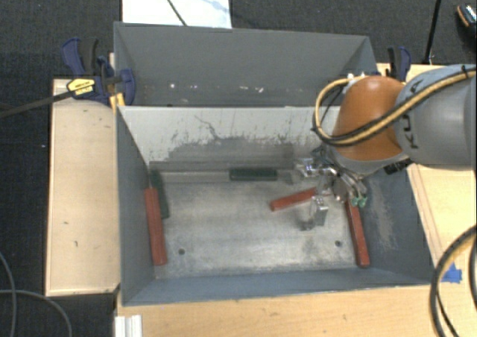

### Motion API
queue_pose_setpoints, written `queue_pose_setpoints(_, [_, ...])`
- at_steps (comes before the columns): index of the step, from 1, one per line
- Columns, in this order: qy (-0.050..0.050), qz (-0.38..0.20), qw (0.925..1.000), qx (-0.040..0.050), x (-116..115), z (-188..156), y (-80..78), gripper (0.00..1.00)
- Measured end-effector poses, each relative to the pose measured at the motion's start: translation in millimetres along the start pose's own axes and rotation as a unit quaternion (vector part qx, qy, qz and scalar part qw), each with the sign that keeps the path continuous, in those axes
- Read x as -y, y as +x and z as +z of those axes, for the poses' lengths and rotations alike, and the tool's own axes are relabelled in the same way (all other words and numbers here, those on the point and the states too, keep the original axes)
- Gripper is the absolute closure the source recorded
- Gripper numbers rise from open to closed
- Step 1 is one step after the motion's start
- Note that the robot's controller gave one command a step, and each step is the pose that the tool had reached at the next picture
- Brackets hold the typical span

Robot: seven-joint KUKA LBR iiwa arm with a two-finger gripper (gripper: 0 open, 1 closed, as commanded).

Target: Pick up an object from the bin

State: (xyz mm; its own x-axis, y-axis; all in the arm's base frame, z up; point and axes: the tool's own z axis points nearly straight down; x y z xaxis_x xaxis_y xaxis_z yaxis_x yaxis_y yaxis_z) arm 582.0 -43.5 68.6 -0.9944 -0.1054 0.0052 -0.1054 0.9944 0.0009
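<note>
My gripper [319,205] hangs over the right middle of the bin floor, under the orange wrist cover. A short red stick [291,200] juts out to the left from between its fingers, slightly tilted, and the fingers are shut on its right end. Another red stick [358,235] lies just right of the gripper along the right wall. A dark green stick [252,174] lies at the foot of the back wall.
Along the left wall lie a third red stick [155,227] and a second dark green stick [159,195] beside it. The arm and its cables hide the bin's back right corner.
</note>
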Motion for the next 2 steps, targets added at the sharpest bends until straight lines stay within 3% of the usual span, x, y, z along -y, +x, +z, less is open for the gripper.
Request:
queue_pose_setpoints(1, [0.001,0.000,1.0000,0.0039,-0.4,-4.7,-2.5,1.00])
queue_pose_setpoints(2, [0.002,-0.003,1.0000,0.0076,-6.2,-169.7,23.2,1.00])
